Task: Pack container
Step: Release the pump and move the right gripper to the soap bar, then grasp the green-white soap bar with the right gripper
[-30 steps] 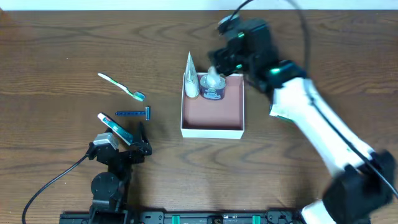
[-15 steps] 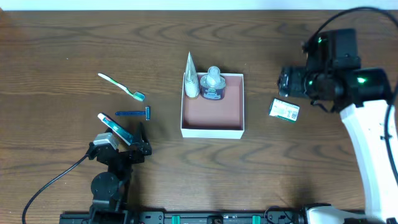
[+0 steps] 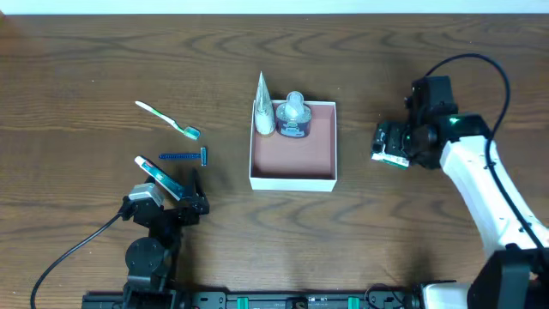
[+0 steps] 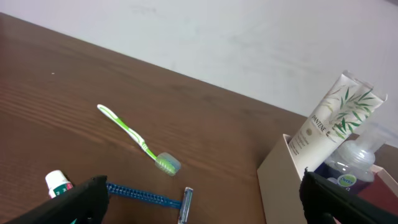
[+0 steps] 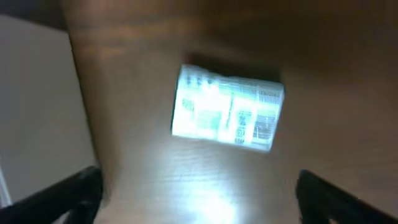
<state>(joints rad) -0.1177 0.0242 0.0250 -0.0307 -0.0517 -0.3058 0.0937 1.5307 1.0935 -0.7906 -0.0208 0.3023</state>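
The container (image 3: 292,163) sits mid-way across my desk (image 3: 86,69), with a tube (image 3: 263,107) and a bottle (image 3: 294,116) in it at its far side. A toothbrush (image 3: 167,119) and a razor (image 3: 184,156) lie to its left. A packet (image 5: 227,116) lies to its right, beneath my right pincer (image 3: 393,144).

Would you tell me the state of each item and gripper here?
container: open, partly filled
Pantene tube: leaning in container's back corner
pump bottle: standing in container beside tube
toothbrush: lying on table
razor: lying on table
small tube: lying on table
green-and-white packet: lying on table, ungripped
left gripper: open, empty
right gripper: open above packet
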